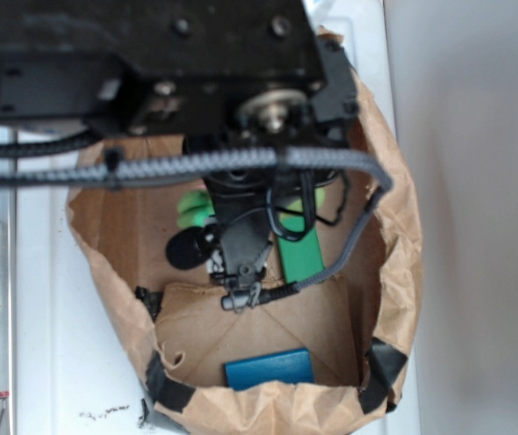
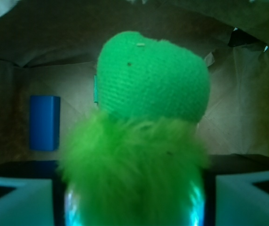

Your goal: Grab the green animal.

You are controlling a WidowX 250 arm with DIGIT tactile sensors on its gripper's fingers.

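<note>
The green animal [image 2: 144, 141] fills the wrist view: a smooth rounded green head above a fuzzy lime body that lies between my two fingers. My gripper [image 2: 134, 197] is closed on the body, with a pale finger [image 2: 17, 200] pressed against each side of it and no gap. In the exterior view my arm [image 1: 241, 245] reaches down into the brown paper bag [image 1: 404, 236] and hides most of the animal. Only a lime patch of the green animal [image 1: 193, 208] shows left of the arm. The fingertips are hidden there.
A flat dark-green block [image 1: 300, 252] lies on the bag floor right of the arm. A blue block [image 1: 268, 367], also in the wrist view [image 2: 44, 122], lies near the bag's front wall. The bag walls surround the gripper closely. Black cables hang across the bag mouth.
</note>
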